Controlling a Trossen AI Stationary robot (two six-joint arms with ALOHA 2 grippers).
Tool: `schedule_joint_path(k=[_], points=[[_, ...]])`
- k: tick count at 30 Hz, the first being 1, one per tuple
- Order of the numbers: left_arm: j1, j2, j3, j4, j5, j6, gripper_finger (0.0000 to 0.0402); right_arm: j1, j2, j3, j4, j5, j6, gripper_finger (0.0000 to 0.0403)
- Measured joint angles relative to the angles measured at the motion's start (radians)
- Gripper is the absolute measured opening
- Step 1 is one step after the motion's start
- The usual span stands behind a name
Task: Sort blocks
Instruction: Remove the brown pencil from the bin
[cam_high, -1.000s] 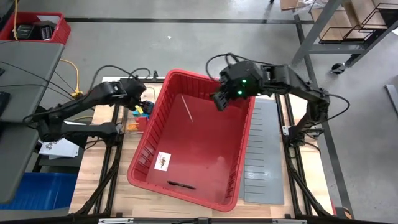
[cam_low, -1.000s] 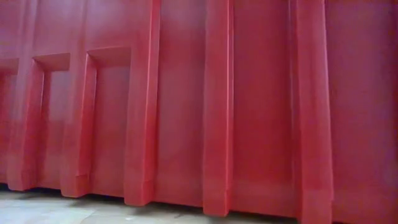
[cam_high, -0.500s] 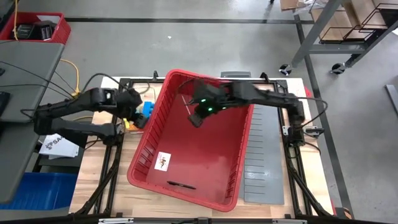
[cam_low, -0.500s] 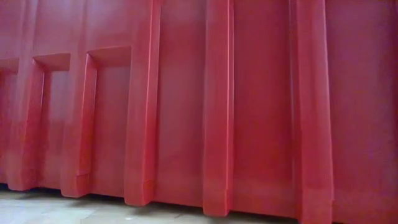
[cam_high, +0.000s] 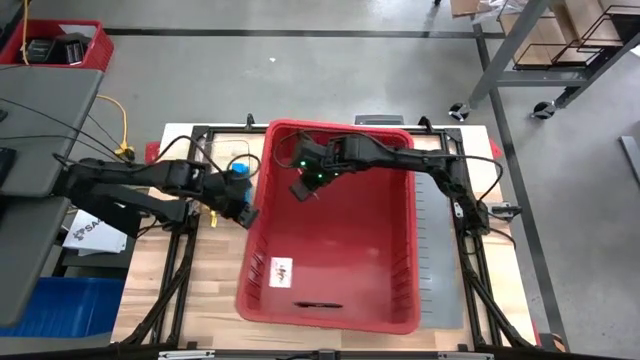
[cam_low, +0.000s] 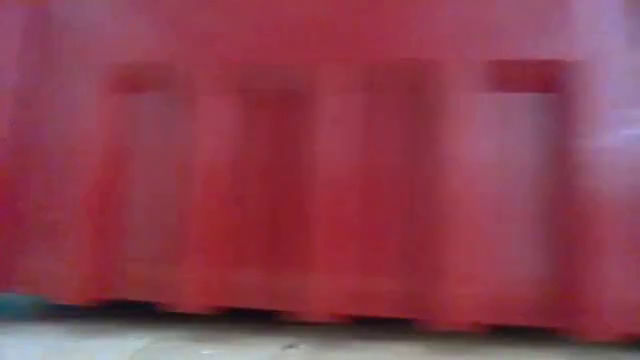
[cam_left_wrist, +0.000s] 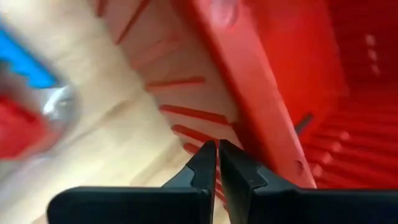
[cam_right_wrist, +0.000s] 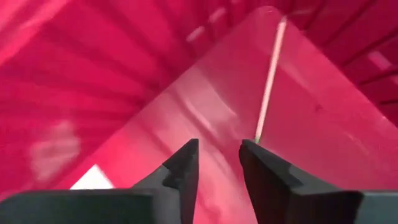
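Observation:
The large red bin (cam_high: 350, 240) covers most of the table, and its blurred wall (cam_low: 320, 170) fills the low view. A blue block (cam_high: 238, 170) lies on the wood left of the bin with other blocks, seen blurred as blue (cam_left_wrist: 25, 65) and red (cam_left_wrist: 18, 130) in the left wrist view. My left gripper (cam_high: 245, 213) (cam_left_wrist: 216, 144) is shut at the bin's left outer wall. My right gripper (cam_high: 300, 188) (cam_right_wrist: 217, 146) hangs inside the bin near its far left corner. It is open, with nothing between its fingers. A thin pale stick (cam_right_wrist: 268, 81) lies on the bin floor just ahead of it. My left gripper's shut fingertips stand against the ribbed left outer wall of the bin (cam_left_wrist: 193, 132), just under its rim, slanting down from the table's left side. The bin rests flat on the table. Whether the tips press the wall or stop just short cannot be told.
A white label (cam_high: 283, 270) and a dark pen-like thing (cam_high: 315, 303) lie on the bin floor near its front. A grey slotted sheet (cam_high: 428, 260) shows as a strip along the bin's right side. Bare wood lies left of the bin.
My left gripper has swung toward the table's right and near edges, up to the bin's left wall. The bin has turned about: its near end has slid toward the right edge while its far left corner stayed. My right gripper has sunk into the bin, moving left.

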Motion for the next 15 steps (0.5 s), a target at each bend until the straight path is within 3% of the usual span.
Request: schedule_joint_path(k=[4, 15], points=[[-0.037, 0.024, 0.002, 0.08, -0.005, -0.014, 0.0005, -0.004, 0.042, 0.0, -0.011, 0.017, -0.004, 0.0132], [-0.055, 0.033, 0.003, 0.075, -0.019, -0.015, 0.0003, -0.056, 0.193, 0.0, -0.022, 0.004, -0.018, 0.019]])
